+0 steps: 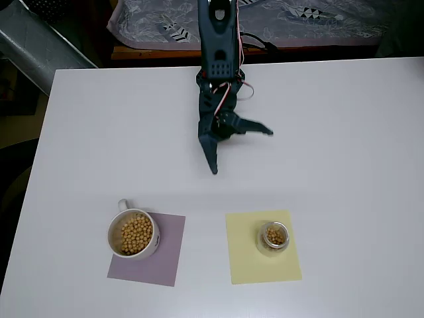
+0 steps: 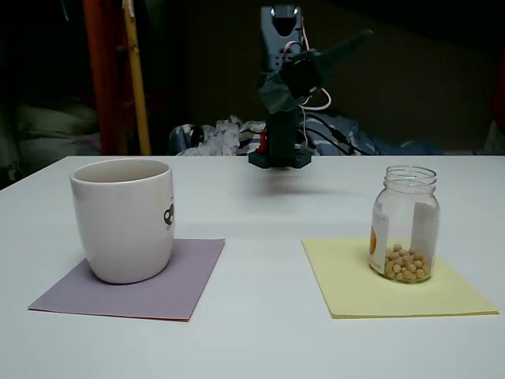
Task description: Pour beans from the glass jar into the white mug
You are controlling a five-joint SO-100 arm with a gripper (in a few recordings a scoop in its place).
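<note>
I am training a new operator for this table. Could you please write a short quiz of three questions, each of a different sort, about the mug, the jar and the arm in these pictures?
1. True or false: the short clear glass jar stands on the purple square mat.
2. Multiple choice: where do the small round tan-yellow beans lie? A. in the jar alone. B. in the round white ceramic mug alone. C. in both.
3. Short answer: how do the jaws of the dark two-finger gripper stand, and do they hold anything?

Key
1. False: it stands on the yellow square mat; the mug stands on the purple one.
2. C
3. Spread wide, holding nothing, over the white table.
</note>
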